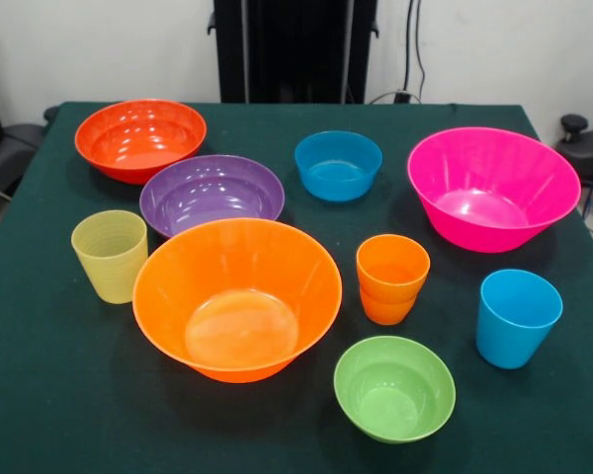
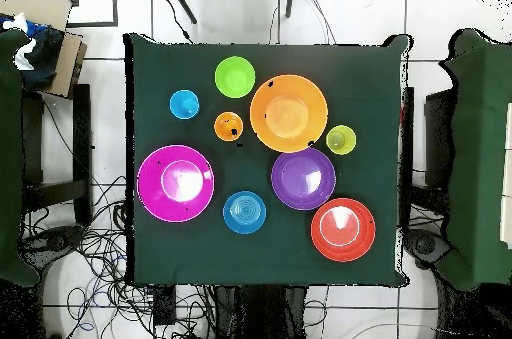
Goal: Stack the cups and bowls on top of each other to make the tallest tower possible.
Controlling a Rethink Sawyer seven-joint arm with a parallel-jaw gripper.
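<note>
On the dark green table (image 1: 40, 395) we see nine vessels, all upright, open side up, with nothing stacked into a tower. Taking the front view, the red-orange bowl (image 1: 140, 139) sits at far left, with the purple bowl (image 1: 211, 194) just in front of it and so close that we cannot tell whether their rims touch. The large orange bowl (image 1: 237, 298) stands nearer the camera, its rim overlapping the purple bowl's edge in this view; the overhead view shows the two just beside each other. The ribbed yellow-green cup (image 1: 110, 256) stands just left of the large orange bowl. The blue bowl (image 1: 338, 165) lies mid-table toward the far side, apart from its neighbours. The hot pink bowl (image 1: 493, 187) occupies the right side. The orange cup (image 1: 391, 278) stands between the large orange bowl and the sky blue cup (image 1: 516, 317), and the lime green bowl (image 1: 394, 387) sits nearest the camera.

We see only the robot's black pedestal (image 1: 295, 49) behind the table; no gripper appears in either view, so we cannot describe its jaws. Beside the table, the overhead view shows cables on the tiled floor (image 2: 100, 255).
</note>
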